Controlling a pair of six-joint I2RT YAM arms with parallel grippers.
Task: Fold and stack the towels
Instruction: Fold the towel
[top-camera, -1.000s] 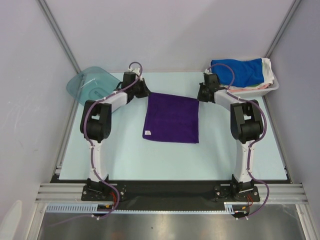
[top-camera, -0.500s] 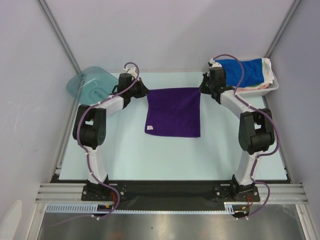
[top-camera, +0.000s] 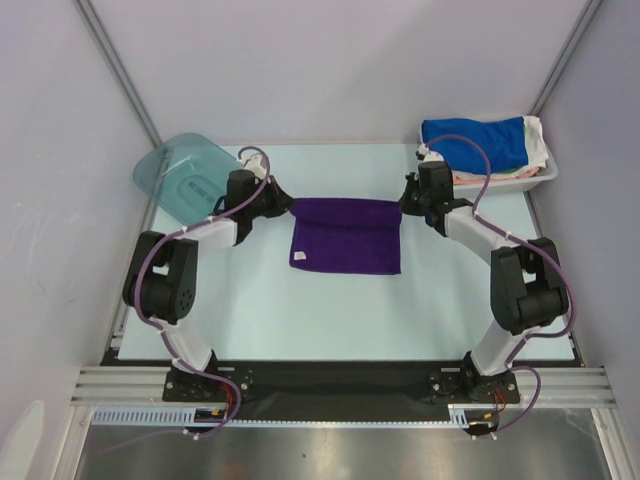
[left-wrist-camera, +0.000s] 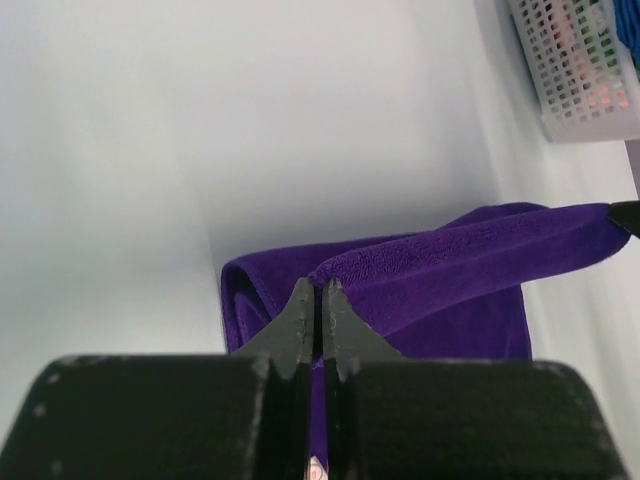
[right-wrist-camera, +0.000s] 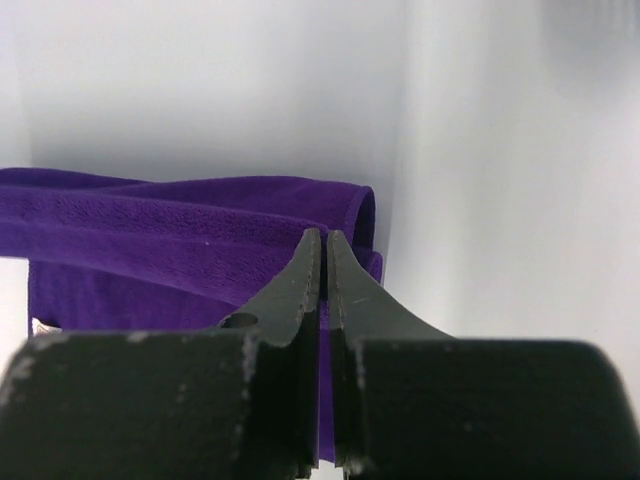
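- I see the pale aqua flat table (top-camera: 300, 310), smooth and matte, lying under everything, with the dark purple terry towel (top-camera: 347, 245) roughly at its middle.
- That towel is a soft, nubby rectangle. Its far part is doubled over in a rounded fold, and its far edge is lifted off the surface as a taut ridge between my two grippers.
- The translucent teal plastic lid (top-camera: 185, 170), a rounded rectangle, lies well to the left of the towel and a little beyond it.
- The white plastic lattice basket (top-camera: 535, 178) stands to the right of the towel and beyond it. Through its grid I can make out green and pinkish patches in the left wrist view.
- The royal blue terry towel (top-camera: 475, 140) lies bunched on top of that basket's contents.
- The left gripper (top-camera: 283, 203) is at the towel's far left corner, its tapered black fingers pinched tight on purple pile.
- The right gripper (top-camera: 405, 200) is at the towel's far right corner, clamped on the cloth the same way.
- A small white tag (top-camera: 298, 262) sits at the towel's near left corner.
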